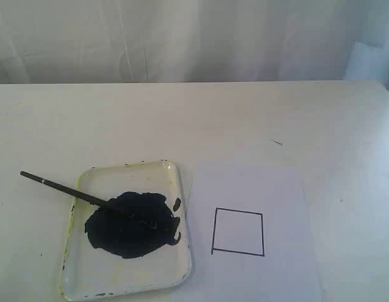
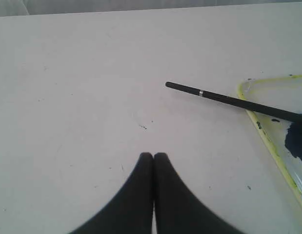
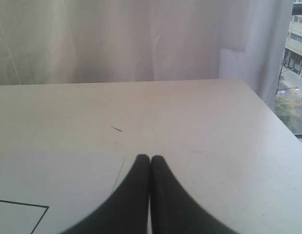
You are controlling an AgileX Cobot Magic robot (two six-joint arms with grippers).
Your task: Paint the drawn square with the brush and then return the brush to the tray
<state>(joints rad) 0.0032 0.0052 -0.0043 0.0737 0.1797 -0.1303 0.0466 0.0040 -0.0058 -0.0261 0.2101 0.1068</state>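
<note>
Not yet started. No paint inside the drawn square [image 1: 238, 232]: outline only, on the white paper [image 1: 244, 182], just right of the tray [image 1: 125, 165].

Left gripper [image 2: 153, 156]: tips pressed together, nothing held, over bare table [image 2: 68, 97], near the handle end of the brush [image 2: 229, 99]. Right gripper [image 3: 150, 158]: likewise closed tight and empty, by the paper's edge, well apart from the brush.

Brush slanted across the tray's left rim, tip sunk in the blue-black puddle [image 1: 134, 226], handle poking out past the rim over the table. Cannot tell whether the handle end touches the table or hangs clear.

Handling, as a guess: very light, stiff, thin and round, so prone to rolling or pivoting on the rim if nudged. Wet tip likely to drip and smear. Best to take hold on the dry handle outside the rim, around the silver band [image 2: 201, 92], clear of the paint. Needs opening up first, then a firm pinch across the shaft.
</note>
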